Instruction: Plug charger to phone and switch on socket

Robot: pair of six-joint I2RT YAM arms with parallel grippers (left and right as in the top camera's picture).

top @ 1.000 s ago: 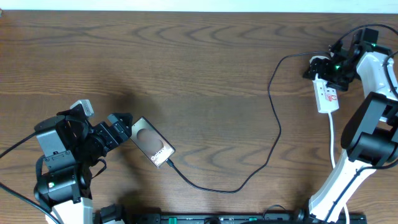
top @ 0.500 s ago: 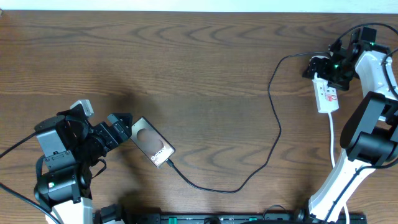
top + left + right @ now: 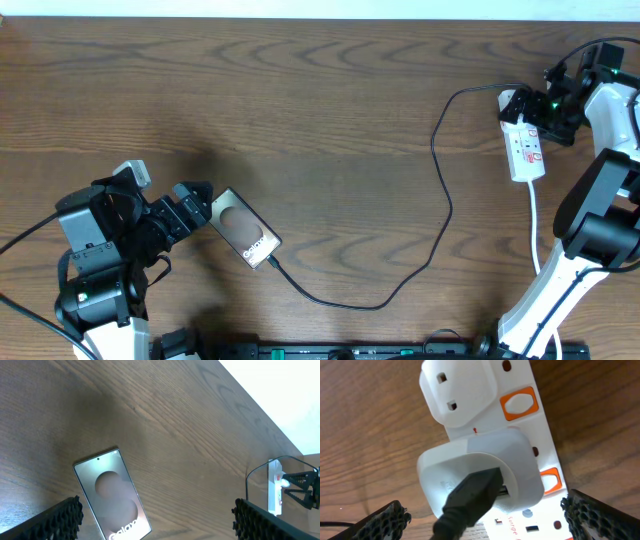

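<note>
2 sets of jaws gape: left gripper, right gripper. Press the orange switch beside the adapter straight down, lest the socket slide.

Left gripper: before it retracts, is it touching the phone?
Apart. Left wrist view shows bare table between the phone and both fingers of the left gripper.

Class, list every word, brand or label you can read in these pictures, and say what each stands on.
"Galaxy": white lettering on the phone.
"Surge": red print on the socket; the words after it are cut off.
Red label on the socket, overhead view: too small to read.
</note>
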